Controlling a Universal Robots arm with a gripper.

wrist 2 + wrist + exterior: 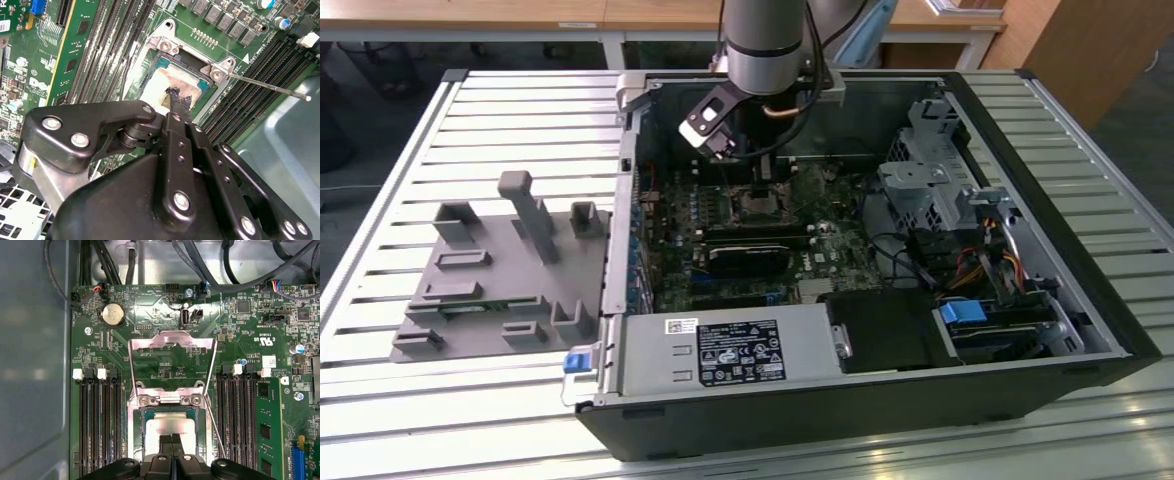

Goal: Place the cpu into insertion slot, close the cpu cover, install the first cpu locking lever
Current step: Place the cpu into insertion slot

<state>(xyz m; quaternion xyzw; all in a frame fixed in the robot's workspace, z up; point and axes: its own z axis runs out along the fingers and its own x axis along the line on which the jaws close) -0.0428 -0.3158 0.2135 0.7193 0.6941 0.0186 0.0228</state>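
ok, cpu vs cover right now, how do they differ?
The cpu is a solid plate; the cover is a frame with a big window. The cpu lies flat in the slot; the cover is swung open, clear of it. The gripper sits at the cpu, away from the cover. Both are silvery metal.

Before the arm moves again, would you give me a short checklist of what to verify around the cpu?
1. cpu inside the slot: ok; both wrist views show it lying within the rim.
2. cpu seated flat: cannot tell; the gripper hides part of it.
3. cover closed: not ok; it is swung back, open.
4. lever latched: not ok; the rod sticks out free beside the slot.
5. Cover's path clear: not ok; the gripper hangs shut over the cpu.
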